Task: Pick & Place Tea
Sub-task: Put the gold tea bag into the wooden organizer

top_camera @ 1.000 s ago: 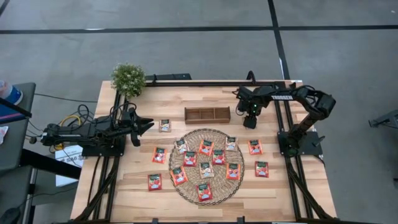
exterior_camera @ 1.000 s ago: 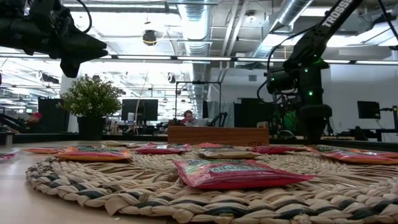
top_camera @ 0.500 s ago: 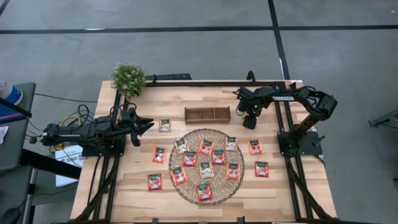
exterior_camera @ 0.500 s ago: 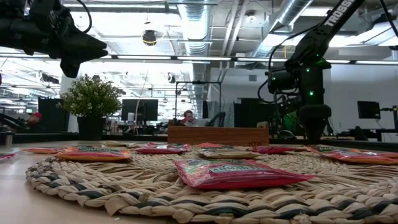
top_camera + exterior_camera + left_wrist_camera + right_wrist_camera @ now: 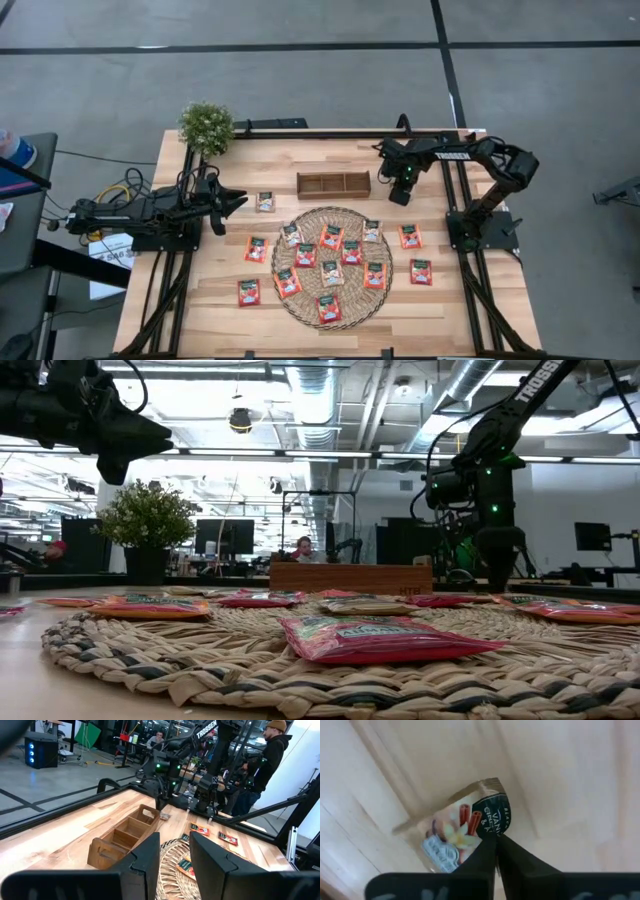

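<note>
Both my arms are matte black, built of chunky jointed segments. Right arm [image 5: 470, 155] has white "TROSSEN" lettering along its upper link, centre right of the high frame, plus small green lights glowing near the wrist. Left arm [image 5: 150, 208], centre left, trails black cables; yellow and orange wires coil beside its base. My left tool [image 5: 175, 855] ends in two flat, angular black fingers. My right tool [image 5: 496, 851] has black fingers tapering to thin tips.

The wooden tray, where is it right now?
In the high view, the wooden tray sits at the table's back centre, just behind the woven mat, left of the right gripper.
</note>
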Robot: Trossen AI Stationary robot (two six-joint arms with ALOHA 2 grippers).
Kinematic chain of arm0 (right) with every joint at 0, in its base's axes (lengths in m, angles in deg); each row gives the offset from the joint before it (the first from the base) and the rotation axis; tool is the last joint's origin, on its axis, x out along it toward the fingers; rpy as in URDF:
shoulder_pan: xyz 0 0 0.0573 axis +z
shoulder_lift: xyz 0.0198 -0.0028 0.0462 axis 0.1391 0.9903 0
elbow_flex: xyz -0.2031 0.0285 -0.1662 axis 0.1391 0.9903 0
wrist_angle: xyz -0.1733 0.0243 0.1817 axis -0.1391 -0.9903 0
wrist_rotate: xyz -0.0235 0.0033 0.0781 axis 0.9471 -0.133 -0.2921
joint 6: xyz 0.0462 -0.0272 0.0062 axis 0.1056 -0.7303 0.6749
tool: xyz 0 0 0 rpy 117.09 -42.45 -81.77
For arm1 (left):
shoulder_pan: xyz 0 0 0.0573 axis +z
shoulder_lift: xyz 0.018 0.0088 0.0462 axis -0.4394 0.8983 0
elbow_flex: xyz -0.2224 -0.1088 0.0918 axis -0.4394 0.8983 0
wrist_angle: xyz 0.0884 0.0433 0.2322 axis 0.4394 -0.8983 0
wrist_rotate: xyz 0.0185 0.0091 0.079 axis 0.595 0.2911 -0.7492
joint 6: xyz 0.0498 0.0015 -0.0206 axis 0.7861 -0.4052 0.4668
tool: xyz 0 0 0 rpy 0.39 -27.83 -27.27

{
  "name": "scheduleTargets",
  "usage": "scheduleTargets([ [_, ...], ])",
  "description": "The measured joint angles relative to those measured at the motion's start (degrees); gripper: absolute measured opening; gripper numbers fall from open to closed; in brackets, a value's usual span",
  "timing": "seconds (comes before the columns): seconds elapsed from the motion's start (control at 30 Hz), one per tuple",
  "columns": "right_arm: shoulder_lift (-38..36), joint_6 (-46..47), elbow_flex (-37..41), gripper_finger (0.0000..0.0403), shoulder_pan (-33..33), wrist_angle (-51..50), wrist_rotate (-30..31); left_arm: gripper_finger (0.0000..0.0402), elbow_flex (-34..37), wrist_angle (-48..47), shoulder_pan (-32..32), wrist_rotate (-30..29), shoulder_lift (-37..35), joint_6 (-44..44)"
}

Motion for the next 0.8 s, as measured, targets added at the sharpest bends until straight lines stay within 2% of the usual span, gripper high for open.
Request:
scheduleTargets([
  [0.4,-11.7,2.0,-7.0,0.0001,1.8,-10.3,1.2,0.0097,0.0,0.0,0.0,0.0,0.0,0.0],
  [0.5,-15.3,3.8,-9.1,0.0001,4.3,-9.8,1.3,0.0097,0.0,0.0,0.0,0.0,0.0,0.0],
  [0.63,-18.3,5.4,-11.2,0.0001,10.2,-3.3,1.7,0.0097,0.0,0.0,0.0,0.0,0.0,0.1],
  [0.7,-18.7,5.4,-11.6,0.0001,13.9,1.8,5.1,0.0097,0.0,0.0,0.0,0.0,0.0,0.1],
  [0.8,-17.8,5.0,-11.8,0.0001,19.3,7.4,13.4,0.0097,0.0,0.0,0.0,0.0,0.0,0.1],
])
